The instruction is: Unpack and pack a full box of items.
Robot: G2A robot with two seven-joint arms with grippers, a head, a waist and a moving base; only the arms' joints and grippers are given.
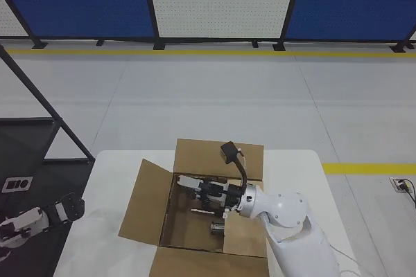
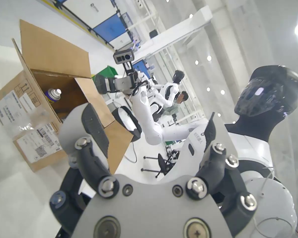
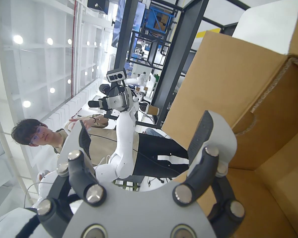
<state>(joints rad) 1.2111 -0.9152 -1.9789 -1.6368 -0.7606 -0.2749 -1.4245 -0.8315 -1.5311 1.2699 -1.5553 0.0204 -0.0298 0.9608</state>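
The right gripper's (image 3: 144, 118) fingers are spread with nothing between them. It points left above the cardboard box (image 1: 142, 208), which sits mid-table with its opening up and flaps spread. A spray can (image 1: 216, 227) in the box seems to stand cap up. The left gripper (image 2: 149, 111), fingers apart and empty, hangs just off the table's (image 1: 107, 208) left edge.

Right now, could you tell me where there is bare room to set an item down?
The white table is bare left of the cardboard box and beyond its far right corner. Inside is crowded: a spray can and other items.
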